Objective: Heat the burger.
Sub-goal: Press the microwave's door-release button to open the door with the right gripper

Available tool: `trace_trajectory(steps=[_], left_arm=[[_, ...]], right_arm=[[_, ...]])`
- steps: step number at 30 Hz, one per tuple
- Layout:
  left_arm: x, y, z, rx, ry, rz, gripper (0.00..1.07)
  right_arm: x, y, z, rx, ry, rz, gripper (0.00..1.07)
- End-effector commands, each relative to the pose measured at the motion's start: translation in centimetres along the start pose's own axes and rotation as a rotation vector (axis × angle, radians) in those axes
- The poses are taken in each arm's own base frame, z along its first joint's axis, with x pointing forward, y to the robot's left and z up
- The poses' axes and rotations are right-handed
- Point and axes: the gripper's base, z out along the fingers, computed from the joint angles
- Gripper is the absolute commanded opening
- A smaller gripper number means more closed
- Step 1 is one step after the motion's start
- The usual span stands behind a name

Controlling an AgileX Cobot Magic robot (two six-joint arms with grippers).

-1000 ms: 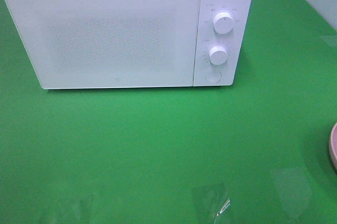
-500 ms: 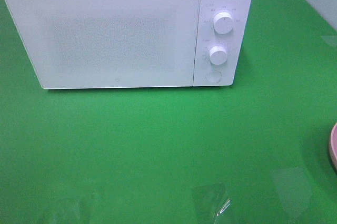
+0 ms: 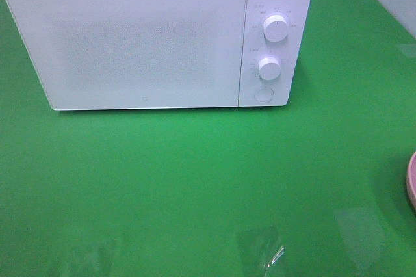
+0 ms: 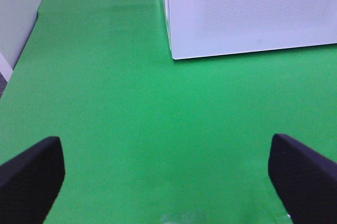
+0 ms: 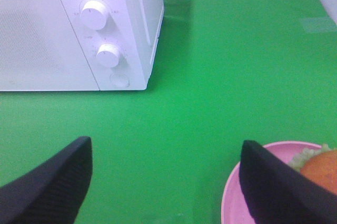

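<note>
Right wrist view: burger sits in the pink bowl beside my right gripper; it and the left gripper gape wide, empty. Likely light and squashy, so I'd pinch gently across its sides.

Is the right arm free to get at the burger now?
Probably yes: the right gripper is open and the burger sits uncovered in the bowl close beside it, nothing between.

Bright, even light; pale glare patches on green tabletop; soft focus.
</note>
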Motion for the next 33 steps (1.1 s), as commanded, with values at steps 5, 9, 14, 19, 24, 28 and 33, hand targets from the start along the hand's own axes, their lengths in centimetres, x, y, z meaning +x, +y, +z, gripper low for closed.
trace_trajectory(steps=[5,9,14,19,24,28,33], left_arm=[[0.1,0.0,0.0,-0.001,-0.002,-0.002,0.98],[0.1,0.0,0.0,-0.001,-0.002,-0.002,0.98],[0.1,0.0,0.0,-0.001,-0.002,-0.002,0.98],[0.1,0.0,0.0,-0.001,-0.002,-0.002,0.98],[0.1,0.0,0.0,-0.001,-0.002,-0.002,0.98],[0.1,0.0,0.0,-0.001,-0.002,-0.002,0.98],[0.1,0.0,0.0,-0.001,-0.002,-0.002,0.98]], right_arm=[[-1.2,-0.1,1.9,0.009,-0.081,-0.015,0.76],[-1.9,-0.2,3.7,0.013,-0.109,-0.013,0.76],[-2.3,-0.2,5.2,0.017,-0.113,-0.012,0.76],[-2.5,-0.3,6.4,0.021,-0.119,-0.012,0.76],[-2.3,-0.5,8.0,0.024,-0.173,-0.012,0.76],[-1.6,-0.7,9.1,0.028,-0.215,-0.010,0.76],[-1.0,-0.9,10.4,0.036,-0.269,-0.020,0.76]])
